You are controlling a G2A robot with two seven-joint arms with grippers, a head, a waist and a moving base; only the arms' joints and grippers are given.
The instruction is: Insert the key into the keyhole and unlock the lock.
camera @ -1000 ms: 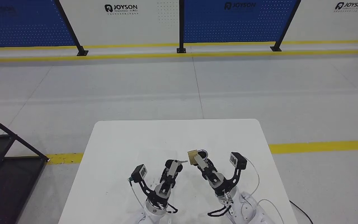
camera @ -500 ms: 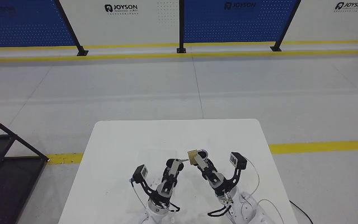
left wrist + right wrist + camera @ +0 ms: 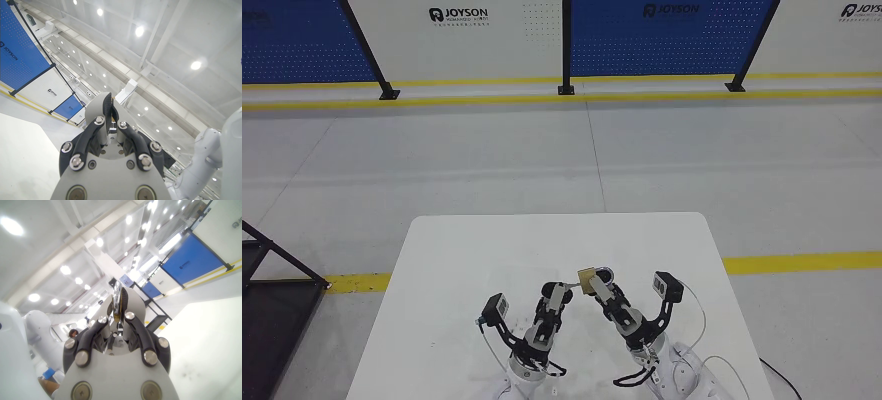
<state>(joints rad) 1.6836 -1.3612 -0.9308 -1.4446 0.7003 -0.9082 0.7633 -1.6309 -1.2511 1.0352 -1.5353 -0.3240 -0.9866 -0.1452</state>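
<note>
In the top view my right gripper (image 3: 595, 285) is shut on a brass padlock (image 3: 586, 277) with a silver shackle, held a little above the near middle of the white table (image 3: 492, 250). My left gripper (image 3: 561, 292) sits just left of it, shut on a small key (image 3: 570, 287) whose tip points at the padlock's body. Whether the key touches the lock I cannot tell. In the left wrist view a thin brass sliver of the padlock shows behind the gripper's shut fingers. The right wrist view has the gripper (image 3: 121, 298) clamped on the padlock (image 3: 116, 311).
Both arms hover over the table's near edge. A black metal frame (image 3: 272, 262) stands off the table's left side. Blue and white barrier panels (image 3: 662, 35) line the far floor.
My left gripper has edged slightly to the right, toward the padlock. The right gripper and padlock have stayed put.
</note>
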